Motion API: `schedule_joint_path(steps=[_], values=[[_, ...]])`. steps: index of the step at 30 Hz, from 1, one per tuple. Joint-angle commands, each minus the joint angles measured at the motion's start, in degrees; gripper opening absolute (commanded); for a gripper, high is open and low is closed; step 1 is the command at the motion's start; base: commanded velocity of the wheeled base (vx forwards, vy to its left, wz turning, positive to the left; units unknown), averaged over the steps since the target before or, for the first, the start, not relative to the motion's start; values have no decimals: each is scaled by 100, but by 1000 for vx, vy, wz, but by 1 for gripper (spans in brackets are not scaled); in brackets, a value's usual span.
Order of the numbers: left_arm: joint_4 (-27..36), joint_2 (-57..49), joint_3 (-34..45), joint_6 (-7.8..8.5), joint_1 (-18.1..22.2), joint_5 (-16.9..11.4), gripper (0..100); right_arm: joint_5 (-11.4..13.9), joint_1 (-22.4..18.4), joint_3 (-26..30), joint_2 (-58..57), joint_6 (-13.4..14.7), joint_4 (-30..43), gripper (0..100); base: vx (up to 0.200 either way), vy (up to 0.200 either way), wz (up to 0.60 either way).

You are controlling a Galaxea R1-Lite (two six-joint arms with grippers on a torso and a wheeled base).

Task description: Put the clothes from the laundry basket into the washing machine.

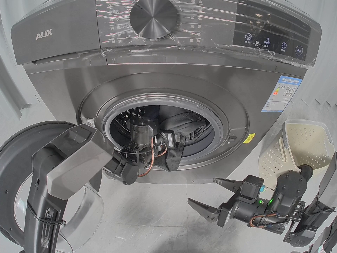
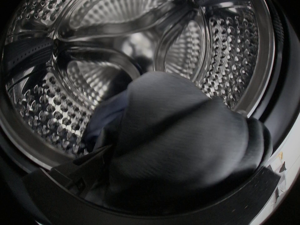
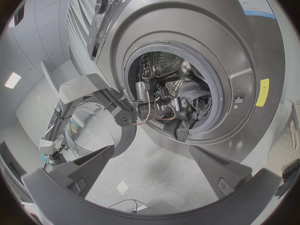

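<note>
Loading step. Left claw (image 1: 179, 136) sat inside grey front-loading washing machine (image 1: 70, 85), under dark grey garment (image 2: 175, 141); jaws open, not gripping. Garment tail (image 1: 173, 159) hung over door lip (image 1: 200, 163), 6 o'clock. Right claw (image 1: 202, 190) spread, empty. Next, probably: tuck tail in.

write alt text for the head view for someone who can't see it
The left arm ends in the mouth of the open washing machine, where dark clothes lie inside and hang over its lower rim. The right gripper hovers open above the floor, beside a cream laundry basket.

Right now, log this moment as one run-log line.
left gripper: in washer opening, at dark garment | right gripper: open, empty | garment: draped over opening's rim
</note>
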Motion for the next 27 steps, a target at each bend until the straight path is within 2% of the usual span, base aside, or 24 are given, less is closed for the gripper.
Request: schedule_joint_path(steps=[1, 8, 10, 11, 12, 19, 27], values=[[349, -577, 576, -36, -160, -16, 100, -1, 36, -2, 9, -1, -1, 100, 0, 0, 0], [525, -427, 646, -1, -178, -69, 100, -1, 54, -2, 9, -1, -1, 100, 0, 0, 0], [525, -339, 620, 60, -160, -51, 100, -1, 54, -2, 9, -1, -1, 100, 0, 0, 0], [543, -322, 629, 148, -134, -51, 100, -1, 54, -2, 9, -1, -1, 100, 0, 0, 0], [543, -313, 620, 183, -134, -51, 0, -1, 54, -2, 18, -1, -1, 100, 0, 0, 0], [402, -14, -145, 157, -99, 107, 0, -10, 80, -10, 61, 8, -9, 100, 0, 0, 0], [-231, 812, -1920, 139, 174, 705, 0, -10, 89, -10, 61, 8, -9, 100, 0, 0, 0]])
